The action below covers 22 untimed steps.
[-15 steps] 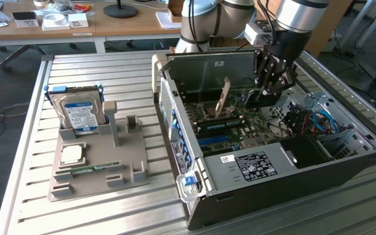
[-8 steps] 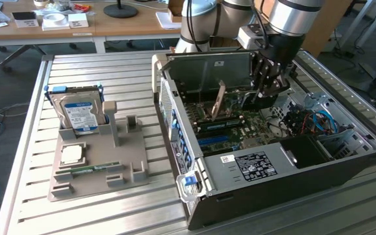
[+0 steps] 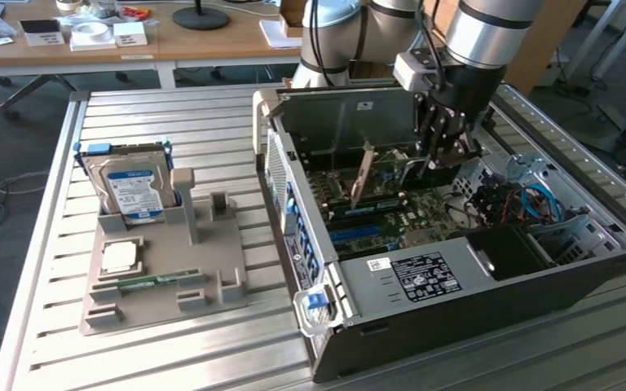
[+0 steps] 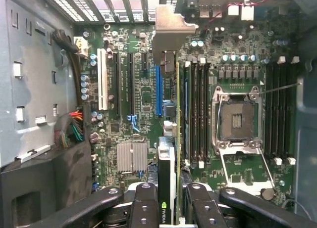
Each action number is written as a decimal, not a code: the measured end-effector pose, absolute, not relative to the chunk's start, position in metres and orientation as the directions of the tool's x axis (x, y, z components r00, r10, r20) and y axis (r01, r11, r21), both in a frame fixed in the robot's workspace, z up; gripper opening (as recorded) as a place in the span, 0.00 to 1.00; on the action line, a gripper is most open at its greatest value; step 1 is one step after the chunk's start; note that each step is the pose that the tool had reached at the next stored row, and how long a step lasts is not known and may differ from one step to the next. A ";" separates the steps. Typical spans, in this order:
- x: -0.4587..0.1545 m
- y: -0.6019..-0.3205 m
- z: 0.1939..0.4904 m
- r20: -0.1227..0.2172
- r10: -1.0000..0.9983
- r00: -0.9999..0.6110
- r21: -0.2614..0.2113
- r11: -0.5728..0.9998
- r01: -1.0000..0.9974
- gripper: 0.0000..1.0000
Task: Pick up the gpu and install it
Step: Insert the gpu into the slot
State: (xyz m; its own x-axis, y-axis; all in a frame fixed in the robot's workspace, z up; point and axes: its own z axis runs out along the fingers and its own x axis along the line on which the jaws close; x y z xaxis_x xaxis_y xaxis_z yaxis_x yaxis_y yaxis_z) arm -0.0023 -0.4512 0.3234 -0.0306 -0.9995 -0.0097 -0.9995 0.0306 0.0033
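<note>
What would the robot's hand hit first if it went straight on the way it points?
Probably the motherboard: the hand grips the gpu, whose edge would land near the blue slot, though depth is hard to judge.

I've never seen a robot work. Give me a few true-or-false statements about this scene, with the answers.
1. The gripper holds the gpu on edge above the motherboard. True.
2. The hard drive lies inside the computer case. False: it stands upright in a grey holder on the table, beside the computer case.
3. The processor socket is empty. True.
4. The gpu lies flat on the table. False: the gripper holds it inside the computer case.
</note>
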 end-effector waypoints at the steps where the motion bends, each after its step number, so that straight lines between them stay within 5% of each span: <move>1: -0.003 -0.451 0.322 -0.010 -1.000 -0.030 0.003 0.030 -1.000 0.27; 22: -0.016 -0.453 0.299 -0.010 -1.000 -0.015 0.003 0.015 -1.000 0.27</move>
State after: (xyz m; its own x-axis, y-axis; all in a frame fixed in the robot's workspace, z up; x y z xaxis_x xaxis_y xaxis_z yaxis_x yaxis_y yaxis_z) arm -0.0164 -0.4530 0.2987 -0.0147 -0.9998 -0.0095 -0.9999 0.0147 0.0031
